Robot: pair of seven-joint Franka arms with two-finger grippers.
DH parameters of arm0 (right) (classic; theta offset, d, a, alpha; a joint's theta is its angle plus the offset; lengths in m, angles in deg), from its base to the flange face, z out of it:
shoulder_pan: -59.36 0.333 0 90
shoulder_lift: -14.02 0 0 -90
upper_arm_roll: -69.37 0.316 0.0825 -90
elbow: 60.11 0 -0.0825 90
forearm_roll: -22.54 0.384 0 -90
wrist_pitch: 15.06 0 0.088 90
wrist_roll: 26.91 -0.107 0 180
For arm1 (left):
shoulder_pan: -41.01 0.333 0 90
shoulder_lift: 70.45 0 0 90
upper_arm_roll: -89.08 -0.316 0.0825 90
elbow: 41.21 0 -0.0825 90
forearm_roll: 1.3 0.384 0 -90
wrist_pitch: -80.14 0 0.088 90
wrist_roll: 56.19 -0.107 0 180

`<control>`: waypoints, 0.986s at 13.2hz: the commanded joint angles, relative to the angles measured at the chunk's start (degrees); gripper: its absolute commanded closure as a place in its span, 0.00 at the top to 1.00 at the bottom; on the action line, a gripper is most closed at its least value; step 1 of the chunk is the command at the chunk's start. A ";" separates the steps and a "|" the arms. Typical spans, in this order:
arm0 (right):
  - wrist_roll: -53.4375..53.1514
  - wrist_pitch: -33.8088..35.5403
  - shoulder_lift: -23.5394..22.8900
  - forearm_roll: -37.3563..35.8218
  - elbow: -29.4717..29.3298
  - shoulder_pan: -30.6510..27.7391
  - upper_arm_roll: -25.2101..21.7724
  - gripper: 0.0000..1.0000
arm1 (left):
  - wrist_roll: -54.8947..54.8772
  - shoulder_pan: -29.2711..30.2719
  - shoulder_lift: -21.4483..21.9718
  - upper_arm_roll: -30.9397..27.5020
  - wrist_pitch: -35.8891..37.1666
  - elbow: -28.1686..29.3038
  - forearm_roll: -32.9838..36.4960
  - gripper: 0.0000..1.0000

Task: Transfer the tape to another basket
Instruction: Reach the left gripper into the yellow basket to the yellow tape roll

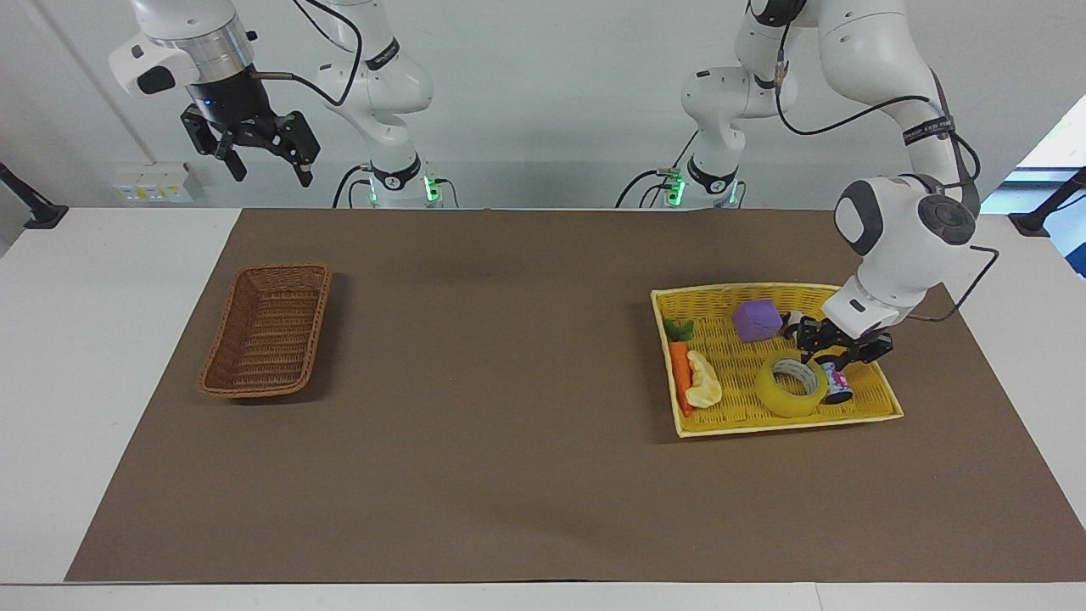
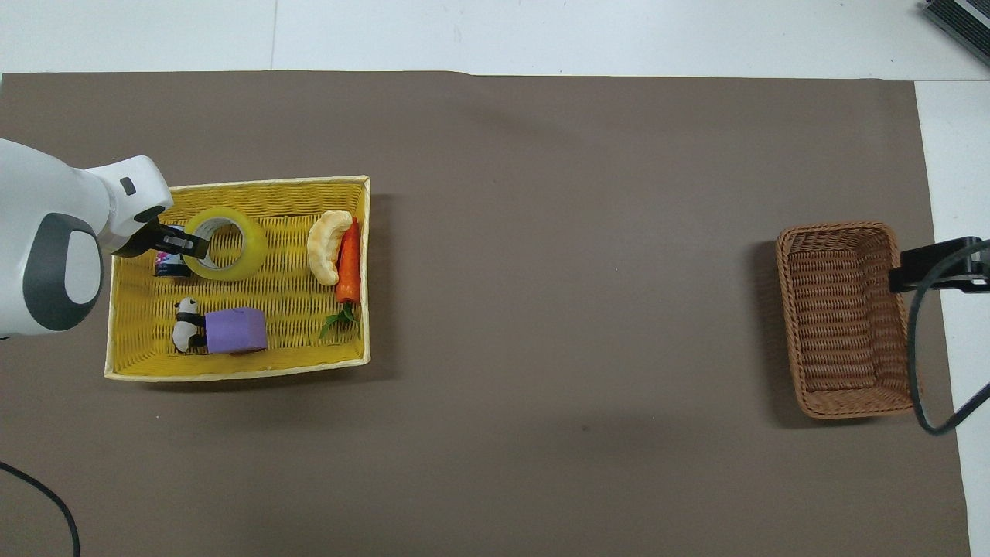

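Observation:
The yellow tape roll (image 1: 792,386) (image 2: 226,244) lies flat in the yellow tray basket (image 1: 738,288) (image 2: 240,182), toward the left arm's end of the table. My left gripper (image 1: 836,355) (image 2: 189,247) is open, low over the tape's edge where it meets a small printed can (image 1: 837,383). I cannot tell whether it touches either. The brown wicker basket (image 1: 267,331) (image 2: 843,317) stands empty toward the right arm's end. My right gripper (image 1: 259,153) waits open, high up over that basket's outer end.
The yellow tray also holds a purple block (image 1: 757,319), a panda toy (image 1: 796,327), a carrot (image 1: 680,365) and a pale yellow curved piece (image 1: 704,380). A brown mat (image 1: 509,382) covers the table between the two baskets.

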 commanded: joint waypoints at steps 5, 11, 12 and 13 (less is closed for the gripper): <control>1.32 0.90 0.31 1.15 0.13 -0.88 0.23 1.00 | -0.78 0.45 -1.95 0.05 -4.56 2.01 -0.24 0.57; 1.32 0.90 0.31 1.15 0.13 -0.88 0.22 1.00 | -0.60 0.18 -4.24 0.05 -6.32 2.72 -0.24 0.46; 1.32 0.90 0.31 1.15 0.13 -0.88 0.22 1.00 | -0.52 0.36 -4.24 0.05 -5.62 2.46 -0.24 0.29; 1.32 0.90 0.31 1.15 0.13 -0.88 0.22 1.00 | -0.17 0.27 -4.06 0.05 -5.36 2.19 -0.24 0.08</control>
